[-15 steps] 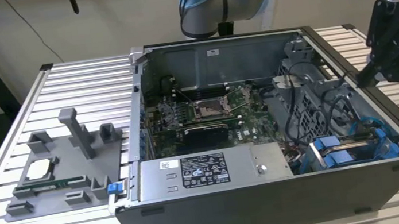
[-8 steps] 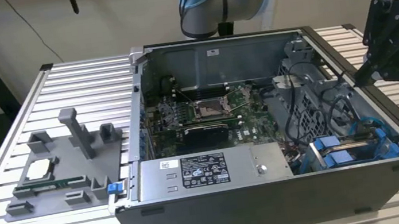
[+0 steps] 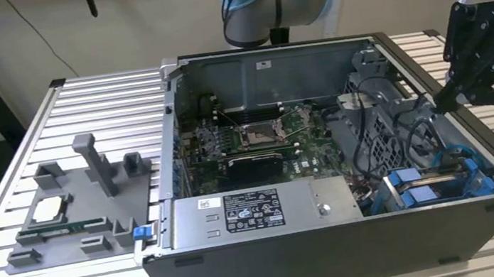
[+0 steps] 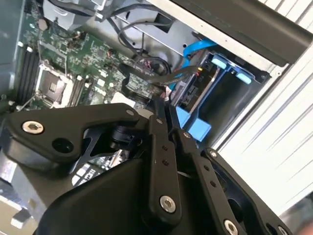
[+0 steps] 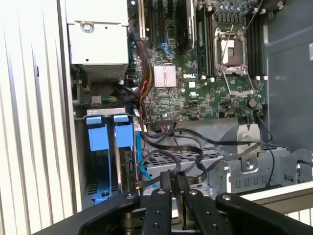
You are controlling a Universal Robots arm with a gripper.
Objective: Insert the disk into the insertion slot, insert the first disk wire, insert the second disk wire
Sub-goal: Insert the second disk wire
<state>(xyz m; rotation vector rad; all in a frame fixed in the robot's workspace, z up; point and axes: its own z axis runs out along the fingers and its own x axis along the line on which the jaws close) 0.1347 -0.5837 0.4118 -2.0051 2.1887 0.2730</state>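
A: Where does the gripper (image 3: 442, 104) stand?
B: Above the open computer case (image 3: 339, 255), near its drive-bay corner, fingers (image 5: 168, 188) pressed together on a black cable

A: And the disk (image 5: 128, 169)?
B: It looks seated upright in the insertion slot (image 5: 105, 147), blue tabs at the mouth, black cables (image 5: 195, 149) looping just beside it

A: The risk?
B: Likely a snag: those loose cables crowd the bay, so a descending finger could drag one

Gripper (image 5: 173, 182) base cut off by frame edge, disk (image 5: 128, 169) mostly hidden (seen edge-on)
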